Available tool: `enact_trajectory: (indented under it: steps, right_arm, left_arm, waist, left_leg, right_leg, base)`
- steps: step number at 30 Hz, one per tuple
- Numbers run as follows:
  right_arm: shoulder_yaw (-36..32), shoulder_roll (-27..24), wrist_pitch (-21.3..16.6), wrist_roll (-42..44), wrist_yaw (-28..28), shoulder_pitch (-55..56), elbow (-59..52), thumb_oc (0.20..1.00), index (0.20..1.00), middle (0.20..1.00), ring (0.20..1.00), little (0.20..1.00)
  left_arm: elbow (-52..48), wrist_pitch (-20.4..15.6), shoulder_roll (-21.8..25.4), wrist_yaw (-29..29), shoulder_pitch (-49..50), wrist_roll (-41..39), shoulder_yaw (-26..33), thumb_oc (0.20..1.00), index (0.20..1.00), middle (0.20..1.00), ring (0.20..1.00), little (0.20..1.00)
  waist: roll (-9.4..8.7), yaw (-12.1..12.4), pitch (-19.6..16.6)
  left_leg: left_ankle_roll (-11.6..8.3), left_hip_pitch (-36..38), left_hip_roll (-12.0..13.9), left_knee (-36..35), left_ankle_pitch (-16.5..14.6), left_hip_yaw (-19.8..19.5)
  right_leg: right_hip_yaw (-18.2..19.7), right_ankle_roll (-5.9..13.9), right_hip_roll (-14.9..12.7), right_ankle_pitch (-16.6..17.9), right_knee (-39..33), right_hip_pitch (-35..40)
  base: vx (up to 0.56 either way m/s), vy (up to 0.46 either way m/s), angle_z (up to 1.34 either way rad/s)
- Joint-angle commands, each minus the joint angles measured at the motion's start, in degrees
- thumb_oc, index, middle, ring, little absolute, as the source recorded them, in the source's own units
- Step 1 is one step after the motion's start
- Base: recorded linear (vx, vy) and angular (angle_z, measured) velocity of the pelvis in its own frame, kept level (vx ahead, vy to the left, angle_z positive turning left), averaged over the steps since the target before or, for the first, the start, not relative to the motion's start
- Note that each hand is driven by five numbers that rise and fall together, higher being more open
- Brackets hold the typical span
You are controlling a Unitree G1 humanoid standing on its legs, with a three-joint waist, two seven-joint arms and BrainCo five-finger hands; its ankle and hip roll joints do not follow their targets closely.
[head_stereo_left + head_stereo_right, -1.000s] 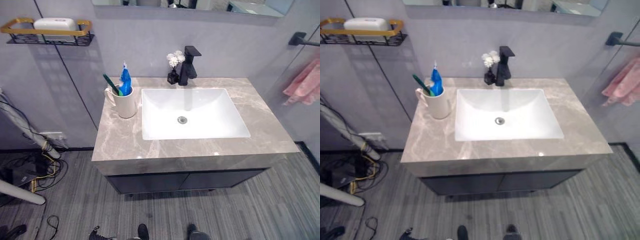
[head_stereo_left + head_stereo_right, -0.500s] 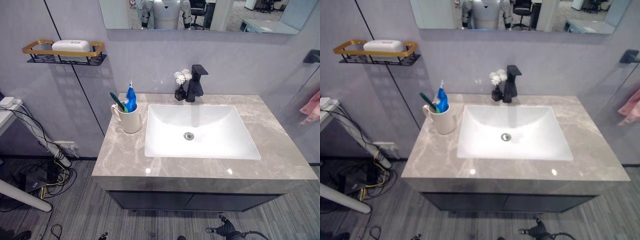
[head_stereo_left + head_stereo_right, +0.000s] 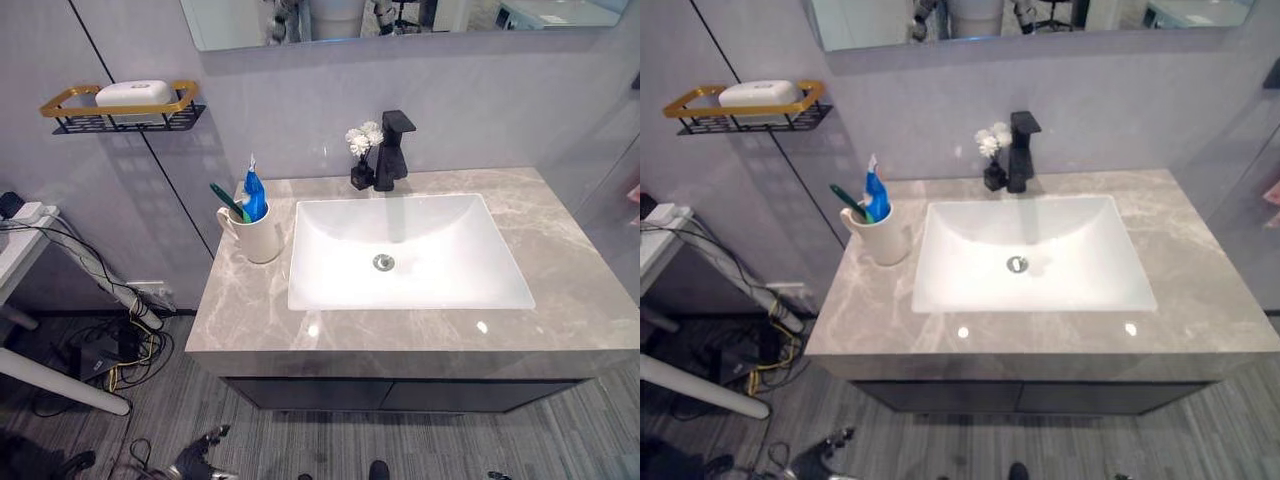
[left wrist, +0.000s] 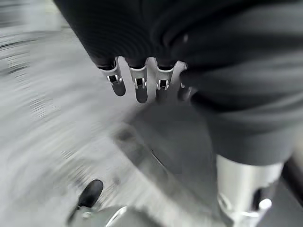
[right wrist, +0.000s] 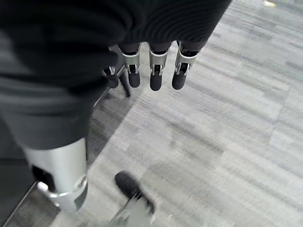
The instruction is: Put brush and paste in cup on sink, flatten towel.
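A white cup [image 3: 260,236] stands on the grey marble counter [image 3: 250,300], left of the white sink basin [image 3: 440,270]. A green toothbrush [image 3: 226,199] and a blue toothpaste tube [image 3: 254,196] stand upright inside the cup. A sliver of pink towel [image 3: 634,190] shows at the right edge, by the wall. My left hand [image 4: 137,85] hangs over the grey floor with relaxed fingers and holds nothing. My right hand [image 5: 154,75] hangs the same way, also holding nothing. Both hands are low and away from the counter.
A black faucet [image 3: 393,150] and a small vase of white flowers [image 3: 361,150] stand behind the basin. A gold-rimmed wall shelf [image 3: 120,104] with a white soap box hangs at the upper left. Cables and white table legs [image 3: 70,380] lie on the floor to the left.
The camera has moved, so the whole picture shifted and the pink towel slid almost out of view to the right. The cup with brush and paste stands unchanged.
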Motion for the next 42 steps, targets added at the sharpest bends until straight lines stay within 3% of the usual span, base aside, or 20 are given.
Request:
enact_trajectory:
  steps: [1,3,4,9,14,16,18,22,25,30,36,42]
  right_arm:
    - [1.41,2.52,0.95,-0.96,2.61,-4.21,4.59,1.0,1.0,1.0,1.0,1.0]
    - [1.51,3.23,1.16,-0.59,3.06,-3.98,4.99,1.0,1.0,1.0,1.0,1.0]
    - [1.43,3.81,1.08,0.05,3.83,-3.18,5.13,1.0,1.0,1.0,1.0,1.0]
    - [1.76,4.66,0.23,1.94,5.77,-0.58,3.37,1.0,1.0,1.0,1.0,1.0]
    - [2.42,5.91,-0.27,3.43,5.97,0.61,0.95,1.0,1.0,1.0,1.0,1.0]
    - [1.78,5.89,-0.38,4.56,5.17,1.02,-0.2,1.0,1.0,1.0,1.0,1.0]
    - [1.12,5.32,-0.05,4.96,4.12,0.72,-0.69,1.0,1.0,1.0,1.0,1.0]
    - [-1.84,4.03,0.56,5.89,2.5,1.02,0.5,1.0,1.0,1.0,1.0,1.0]
    - [-2.29,3.86,0.62,6.12,1.69,0.85,0.88,1.0,1.0,1.0,1.0,1.0]
    - [-2.51,5.06,1.09,6.2,1.82,0.2,1.0,1.0,1.0,1.0,1.0,1.0]
    - [-0.84,6.78,1.15,5.27,2.16,-0.5,-0.73,1.0,1.0,1.0,1.0,1.0]
    - [0.06,8.16,1.73,4.47,2.23,-0.08,-0.76,1.0,1.0,1.0,1.0,1.0]
  left_arm:
    - [-12.71,0.84,8.04,-9.7,2.78,-13.94,9.05,1.0,1.0,1.0,1.0,1.0]
    - [-16.44,1.38,10.95,-11.34,7.03,-18.2,13.18,1.0,1.0,1.0,1.0,1.0]
    - [-21.49,1.98,14.19,-13.65,11.21,-25.74,18.34,1.0,1.0,1.0,1.0,1.0]
    - [-27.38,3.54,17.27,-18.04,16.19,-42.71,26.39,1.0,1.0,1.0,1.0,1.0]
    - [-26.84,1.94,14.89,-14.46,14.39,-46.45,29.58,1.0,1.0,1.0,1.0,1.0]
    - [-24.45,-0.14,9.92,-9.4,10.48,-45.99,28.64,1.0,1.0,1.0,1.0,1.0]
    - [-23.6,-1.15,6.38,-5.81,7.18,-45.0,26.33,0.2,0.2,0.2,0.2,0.2]
    - [-23.99,-0.81,4.5,-5.5,2.69,-44.03,21.52,0.2,0.2,0.2,0.2,0.2]
    - [-22.28,-0.99,2.76,-4.45,-0.83,-42.98,18.07,0.2,0.2,0.2,0.2,0.2]
    - [-21.21,-1.78,-3.29,-2.32,-3.45,-39.23,16.18,0.2,0.2,0.2,0.2,0.2]
    - [-19.94,-3.21,-7.42,0.91,-5.69,-35.15,16.77,0.2,0.2,0.2,0.2,0.2]
    - [-18.63,-4.06,-10.89,3.18,-9.83,-31.55,14.89,0.2,0.2,0.2,0.2,0.2]
  waist:
    - [-1.5,1.14,-1.43]
    - [-1.53,1.18,-1.75]
    - [-1.42,1.51,-2.12]
    - [-1.31,1.83,-2.62]
    - [-1.53,2.02,-2.09]
    - [-2.16,2.29,-0.48]
    - [-2.72,2.5,1.32]
    - [-2.9,1.83,2.02]
    - [-3.3,1.64,2.18]
    - [-2.83,1.33,0.72]
    - [-4.56,1.21,1.26]
    - [-5.21,0.39,0.11]
  left_leg:
    - [-1.75,1.54,0.73,1.13,1.44,-0.77]
    - [-1.96,1.77,0.81,0.94,1.56,-0.83]
    - [-2.22,1.97,0.92,0.72,1.79,-0.95]
    - [-3.01,2.05,1.46,0.6,2.6,-1.43]
    - [-3.48,1.31,1.83,0.73,3.36,-2.14]
    - [-3.67,-1.38,1.59,4.6,3.18,-3.1]
    - [-4.11,-4.9,1.02,10.01,3.13,-4.12]
    - [-4.85,-8.25,3.31,6.25,6.26,-2.76]
    - [-5.67,-10.3,4.61,4.08,9.21,-4.16]
    - [-4.5,-5.95,4.17,2.02,6.76,-2.77]
    - [-2.62,-4.38,3.28,5.15,3.11,0.13]
    - [-2.13,-2.81,2.49,3.74,2.4,1.13]
  right_leg:
    - [2.4,4.1,-2.29,2.72,3.55,-1.15]
    - [2.22,4.06,-2.2,2.7,3.42,-0.91]
    - [1.86,4.08,-2.09,2.75,3.14,-0.58]
    - [1.14,4.0,-1.76,2.74,2.46,0.19]
    - [0.7,3.65,-1.39,2.48,2.05,0.1]
    - [0.12,3.22,-1.72,1.98,2.18,-0.29]
    - [-0.68,2.94,-2.56,2.03,2.48,-0.62]
    - [-2.56,3.86,-4.03,2.37,2.27,-0.59]
    - [-2.06,4.2,-4.4,2.35,2.75,-0.66]
    - [0.99,4.0,-3.95,0.54,3.6,0.0]
    - [3.73,3.93,-4.8,-1.05,7.32,-0.33]
    - [4.73,4.59,-5.09,-0.47,5.78,0.14]
  base:
    - [0.06,-0.029,0.04]
    - [0.04,-0.024,0.05]
    - [0.04,-0.043,0.09]
    - [0.03,-0.047,0.11]
    - [0.0,-0.06,0.11]
    - [-0.08,-0.066,0.09]
    - [-0.1,-0.038,0.25]
    - [-0.02,0.056,0.43]
    - [0.07,0.06,0.32]
    - [0.11,0.093,-0.18]
    - [0.07,0.083,-0.39]
    - [0.06,0.035,-0.15]
